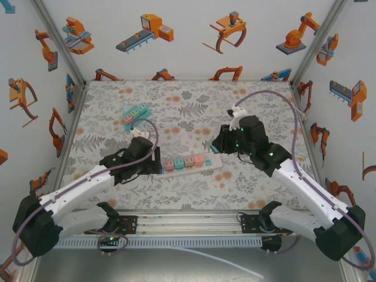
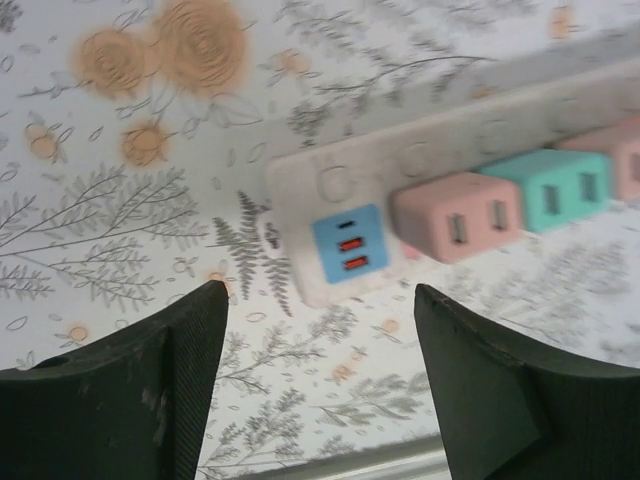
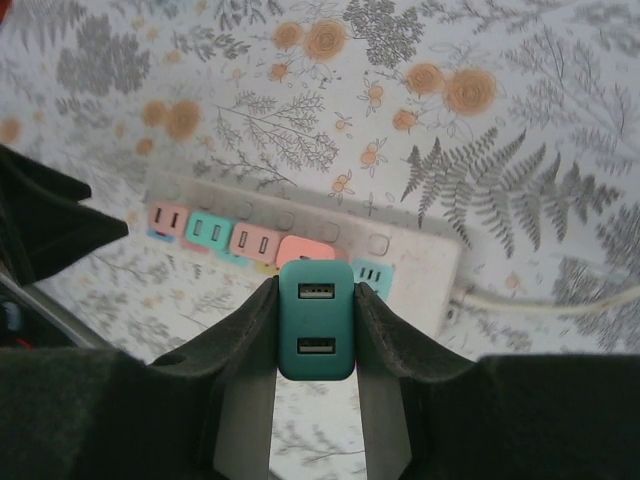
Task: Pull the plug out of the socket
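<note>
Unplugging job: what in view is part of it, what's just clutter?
Job:
- strip
- teal plug, gripped by right claw
- pink plug, seated
- left claw, open at strip's end

Clutter:
- spare strip, back left

Gripper spread — power strip ahead.

Open tablecloth behind power strip; spare strip obstructs back-left corner; enclosure walls hem sides.

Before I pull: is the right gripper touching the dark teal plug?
Touching. Right wrist view: fingers of the right gripper press flush against both sides of the dark teal plug, no gap.
</note>
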Robot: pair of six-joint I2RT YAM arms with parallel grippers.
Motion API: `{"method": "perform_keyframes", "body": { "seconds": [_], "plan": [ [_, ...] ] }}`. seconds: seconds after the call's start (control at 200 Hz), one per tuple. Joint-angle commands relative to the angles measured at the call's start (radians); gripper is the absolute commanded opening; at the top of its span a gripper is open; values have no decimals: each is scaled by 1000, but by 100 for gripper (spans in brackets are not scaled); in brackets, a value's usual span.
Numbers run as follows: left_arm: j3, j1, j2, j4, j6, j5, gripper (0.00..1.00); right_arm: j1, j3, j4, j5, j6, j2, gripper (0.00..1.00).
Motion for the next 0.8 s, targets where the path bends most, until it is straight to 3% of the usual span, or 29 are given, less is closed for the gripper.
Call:
{"method": "perform_keyframes", "body": {
  "seconds": [0.0, 0.105, 0.245, 0.31, 0.501, 0.796],
  "plan": [
    [6, -8, -120, 96, 131, 218, 75, -4, -70, -76, 97, 370, -90, 0],
    [-19, -17, -188, 197, 200, 414, 83, -11, -154, -82, 106, 506, -165, 0],
    [-30, -23, -231, 240, 244, 553, 94, -18, -283, -74, 98, 654, -253, 0],
    [-37, -25, -241, 245, 251, 569, 100, -20, -356, -51, 84, 708, -288, 0],
    [-49, -27, -252, 252, 257, 542, 97, -20, -554, 114, 55, 807, -328, 0],
    [-66, -28, -246, 282, 265, 574, 97, -20, -685, 384, 75, 805, -185, 0]
  ]
}}
